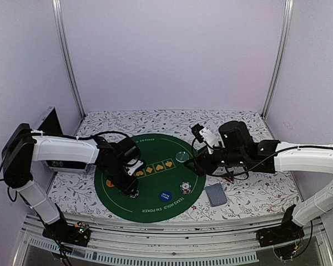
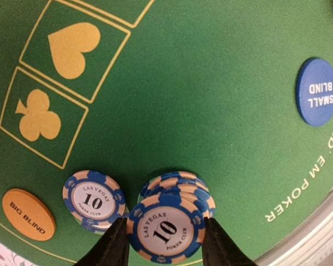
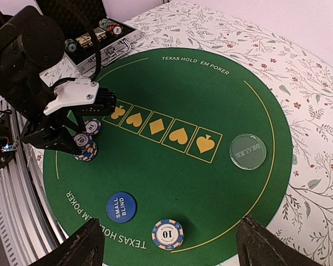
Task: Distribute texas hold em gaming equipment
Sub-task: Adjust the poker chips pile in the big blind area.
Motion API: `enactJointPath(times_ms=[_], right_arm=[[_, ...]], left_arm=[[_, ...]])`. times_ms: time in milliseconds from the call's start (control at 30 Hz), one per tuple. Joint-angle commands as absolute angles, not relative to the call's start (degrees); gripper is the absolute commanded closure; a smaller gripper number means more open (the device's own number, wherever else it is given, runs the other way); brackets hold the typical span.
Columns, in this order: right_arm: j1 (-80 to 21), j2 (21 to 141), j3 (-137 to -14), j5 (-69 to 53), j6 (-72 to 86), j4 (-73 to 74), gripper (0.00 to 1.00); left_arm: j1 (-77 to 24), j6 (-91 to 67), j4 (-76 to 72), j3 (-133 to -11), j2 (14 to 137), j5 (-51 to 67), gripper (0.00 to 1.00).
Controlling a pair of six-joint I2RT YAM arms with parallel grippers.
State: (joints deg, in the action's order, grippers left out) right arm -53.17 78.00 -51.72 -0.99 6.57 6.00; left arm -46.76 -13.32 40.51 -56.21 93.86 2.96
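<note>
Matt, felt-like green cloth for the poker mat (image 2: 211,83). Smooth, glossy plastic for the poker chips (image 2: 166,230) and blue small-blind button (image 2: 317,92). Clear, shiny plastic for the dealer disc (image 3: 247,151). Bright metal edging on the case (image 3: 108,41) at 10 o'clock.

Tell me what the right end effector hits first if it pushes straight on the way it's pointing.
Probably the green mat. It sits right ahead, beyond the open right end effector fingers, though depth is hard to judge.
</note>
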Motion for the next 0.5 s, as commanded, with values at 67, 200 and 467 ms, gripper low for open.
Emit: enactJointPath(times_ms=[67, 200, 467], right_arm=[[-52.91, 75.78, -51.15, -0.26, 6.38, 6.16, 0.16], [-52.75, 75.42, -50.81, -0.01, 6.33, 6.29, 0.16], [-52.79, 75.21, -50.73, -0.10, 6.42, 6.35, 0.16]], left_arm=[[-47.01, -11.78, 41.27, -56.71, 95.16, 4.51, 0.53], [-46.98, -11.56, 41.96, -57.05, 94.70, 4.33, 0.49], [-47.32, -11.03, 42.17, -57.47, 94.16, 3.93, 0.37]])
